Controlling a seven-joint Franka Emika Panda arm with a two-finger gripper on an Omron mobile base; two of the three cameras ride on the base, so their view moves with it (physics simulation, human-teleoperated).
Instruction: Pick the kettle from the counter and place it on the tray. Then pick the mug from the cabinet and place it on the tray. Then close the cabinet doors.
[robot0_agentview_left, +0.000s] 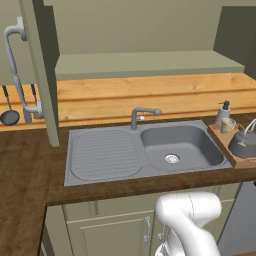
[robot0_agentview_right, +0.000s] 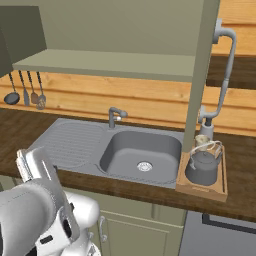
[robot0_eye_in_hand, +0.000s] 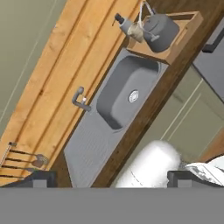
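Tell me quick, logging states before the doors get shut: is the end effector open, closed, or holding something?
End effector: open, fingertips spread wide apart, holding nothing.

Dark grey kettle (robot0_agentview_right: 202, 169) stands upright on the wooden tray (robot0_agentview_right: 219, 190), its pale hoop handle raised. A small beige mug (robot0_agentview_right: 202, 140) stands upright on the same tray, just behind the kettle (toward the wall). The tray rests on the dark table, just right of the sink. Both cabinet doors (robot0_agentview_left: 41, 70) stand open.
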